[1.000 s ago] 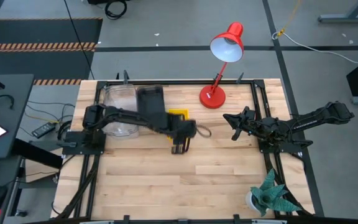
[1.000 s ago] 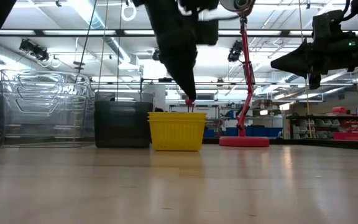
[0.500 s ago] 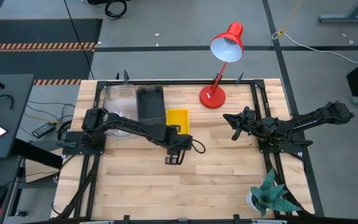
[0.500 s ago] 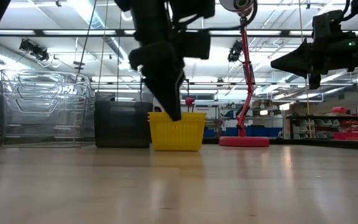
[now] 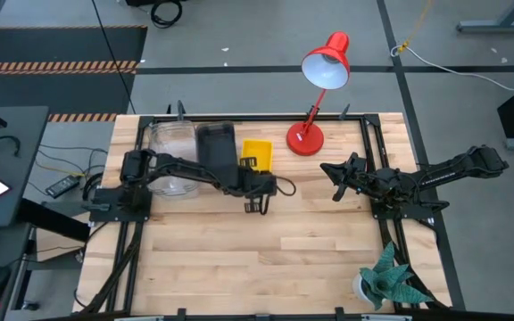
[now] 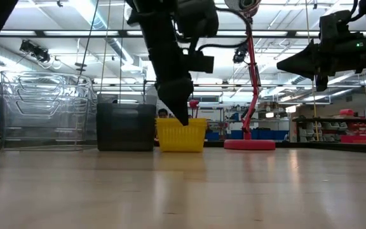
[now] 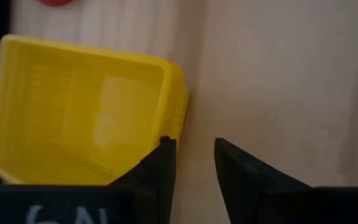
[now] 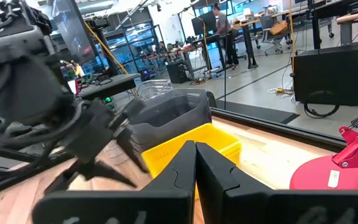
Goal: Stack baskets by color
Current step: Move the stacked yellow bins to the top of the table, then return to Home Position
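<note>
The shallow rectangular yellow plastic basket is seen just beside the left gripper, its corner touching one finger; jaws are parted, nothing held. Its long axis runs away from the claw. The right gripper, pressed shut, is farther off.

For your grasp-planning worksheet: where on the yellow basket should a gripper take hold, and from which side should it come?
Probably best is the yellow basket's rim along its free side, the one nearest the left gripper, coming from above. It sits upright and open-topped, so a thin wall can pass between open fingers. The left side lies close to the dark grey basket, leaving little room there.
</note>
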You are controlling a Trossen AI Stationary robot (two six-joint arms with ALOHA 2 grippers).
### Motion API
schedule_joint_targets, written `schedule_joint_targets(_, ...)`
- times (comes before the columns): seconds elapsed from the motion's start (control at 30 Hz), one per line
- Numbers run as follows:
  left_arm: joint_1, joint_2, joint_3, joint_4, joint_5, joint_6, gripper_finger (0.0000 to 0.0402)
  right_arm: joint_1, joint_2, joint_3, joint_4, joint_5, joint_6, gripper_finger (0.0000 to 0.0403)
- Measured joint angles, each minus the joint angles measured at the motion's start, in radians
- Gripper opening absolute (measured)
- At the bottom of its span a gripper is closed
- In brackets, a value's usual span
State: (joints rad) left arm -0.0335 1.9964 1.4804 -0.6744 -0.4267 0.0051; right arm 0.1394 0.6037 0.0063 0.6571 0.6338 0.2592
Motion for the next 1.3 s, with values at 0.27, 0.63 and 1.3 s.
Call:
schedule_joint_targets(0.27, -0.042, -0.081, 0.0, 0.012, -0.016, 0.031, 0.0116, 0.0, 0.0, 0.0, 0.0, 0.0, 0.0, 0.0013)
schedule_joint_targets(0.63, -0.096, -0.291, -0.286, 0.348, -0.038, 0.153, 0.0116, 0.0, 0.0, 0.0, 0.003, 0.0, 0.0, 0.0013)
schedule_joint_targets(1.3, -0.107, -0.887, -0.884, 0.848, 0.242, 0.031, 0.0116, -0.034, -0.114, 0.0, 0.096, -0.476, -0.055, 0.0013)
